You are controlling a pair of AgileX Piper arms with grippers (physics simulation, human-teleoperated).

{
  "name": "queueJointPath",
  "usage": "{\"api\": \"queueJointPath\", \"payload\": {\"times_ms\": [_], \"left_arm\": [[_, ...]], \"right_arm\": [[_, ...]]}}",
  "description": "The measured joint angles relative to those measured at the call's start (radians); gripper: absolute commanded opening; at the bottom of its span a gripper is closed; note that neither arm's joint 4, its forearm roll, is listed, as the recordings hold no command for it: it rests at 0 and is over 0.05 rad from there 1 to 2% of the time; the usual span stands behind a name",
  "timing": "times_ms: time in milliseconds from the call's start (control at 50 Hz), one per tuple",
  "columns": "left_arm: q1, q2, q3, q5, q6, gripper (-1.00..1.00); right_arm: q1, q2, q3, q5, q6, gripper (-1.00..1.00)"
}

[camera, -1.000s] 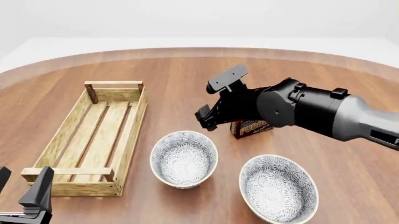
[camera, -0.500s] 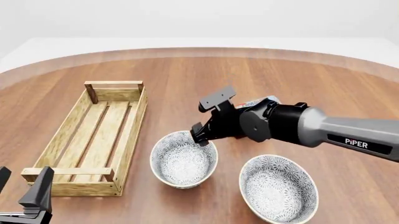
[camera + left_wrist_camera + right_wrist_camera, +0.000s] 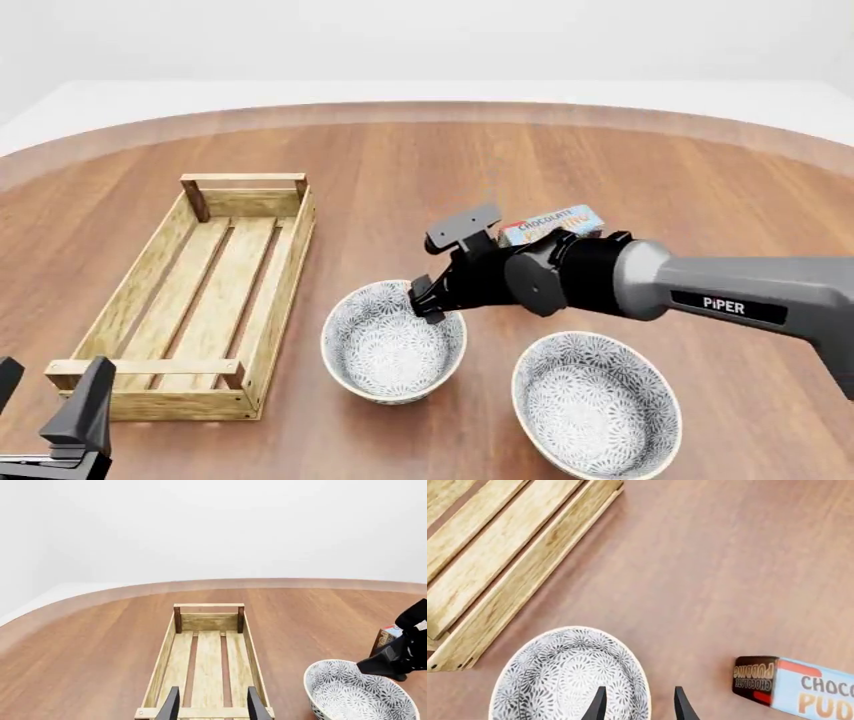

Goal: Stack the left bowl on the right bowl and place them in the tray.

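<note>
We're early: the tray (image 3: 200, 300) sits empty on the left of the table (image 3: 400, 170). The two bowls stand apart, unstacked, the left bowl (image 3: 392, 341) just right of the tray, the right bowl (image 3: 595, 402) beside it. The right gripper (image 3: 445, 260) hovers at the left bowl's far rim, fingers apart, nothing held. The left gripper (image 3: 211, 706) waits low by the tray's near end, open too. Lifting, stacking and placing all remain.

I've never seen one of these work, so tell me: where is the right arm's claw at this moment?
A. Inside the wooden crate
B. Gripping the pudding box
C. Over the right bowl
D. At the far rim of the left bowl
D: the right gripper hangs open at the far rim of the left bowl, one finger either side.
</note>
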Motion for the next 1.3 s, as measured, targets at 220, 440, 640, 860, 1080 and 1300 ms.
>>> {"api": "queueJointPath", "payload": {"times_ms": [220,440,640,860,1080,1300], "left_arm": [[0.0,0.0,0.0,0.0,0.0,1.0],[0.0,0.0,0.0,0.0,0.0,1.0],[0.0,0.0,0.0,0.0,0.0,1.0],[0.0,0.0,0.0,0.0,0.0,1.0],[0.0,0.0,0.0,0.0,0.0,1.0],[0.0,0.0,0.0,0.0,0.0,1.0]], "right_arm": [[0.014,0.029,0.006,-0.022,0.018,1.0],[0.023,0.049,0.019,-0.046,0.036,1.0],[0.022,0.058,0.031,-0.062,0.046,1.0],[0.023,0.073,0.043,-0.082,0.057,1.0],[0.034,0.093,0.054,-0.104,0.073,1.0],[0.039,0.117,0.06,-0.125,0.091,-1.0]]}}
